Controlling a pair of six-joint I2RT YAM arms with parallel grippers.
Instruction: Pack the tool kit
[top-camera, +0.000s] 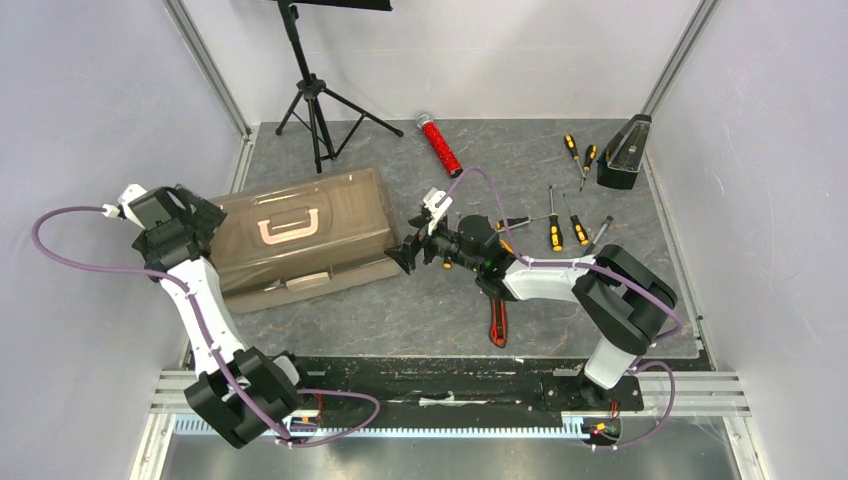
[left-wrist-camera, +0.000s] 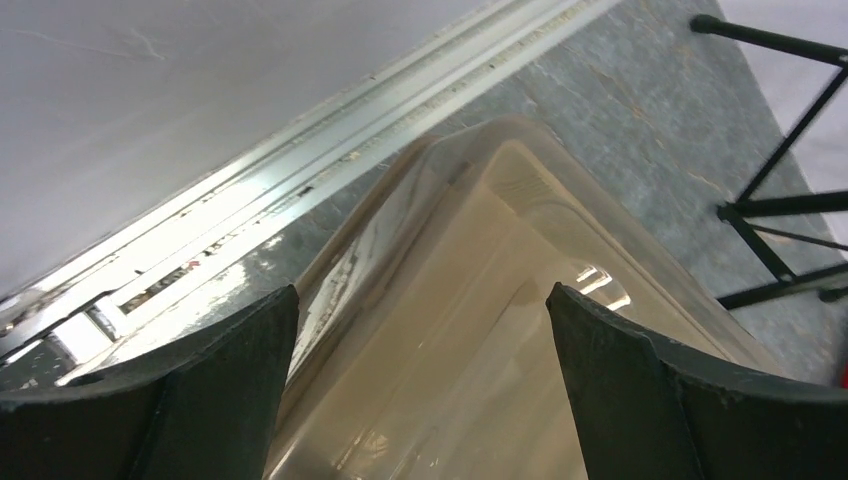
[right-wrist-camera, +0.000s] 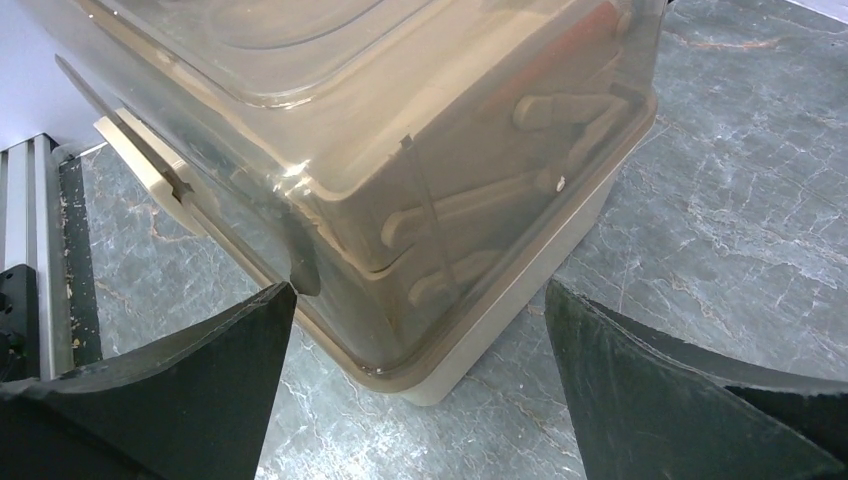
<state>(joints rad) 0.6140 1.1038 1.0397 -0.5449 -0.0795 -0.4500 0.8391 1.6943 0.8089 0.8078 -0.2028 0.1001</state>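
Note:
The translucent tan toolbox (top-camera: 300, 235) lies closed on the mat at centre left, its cream handle (top-camera: 288, 227) flat on the lid. My left gripper (top-camera: 210, 228) is open at the box's left end; its wrist view looks along the lid (left-wrist-camera: 470, 300) between the spread fingers. My right gripper (top-camera: 405, 255) is open and empty beside the box's near right corner (right-wrist-camera: 440, 385). Several black-orange screwdrivers (top-camera: 553, 232) lie at right behind my right arm. A red utility knife (top-camera: 498, 322) lies near the front. The hammer is not in view.
A red glittery cylinder (top-camera: 440, 145) lies at the back centre. A black wedge metronome (top-camera: 625, 155) stands at back right. A black tripod stand (top-camera: 315, 100) is at back left. Walls close in on both sides.

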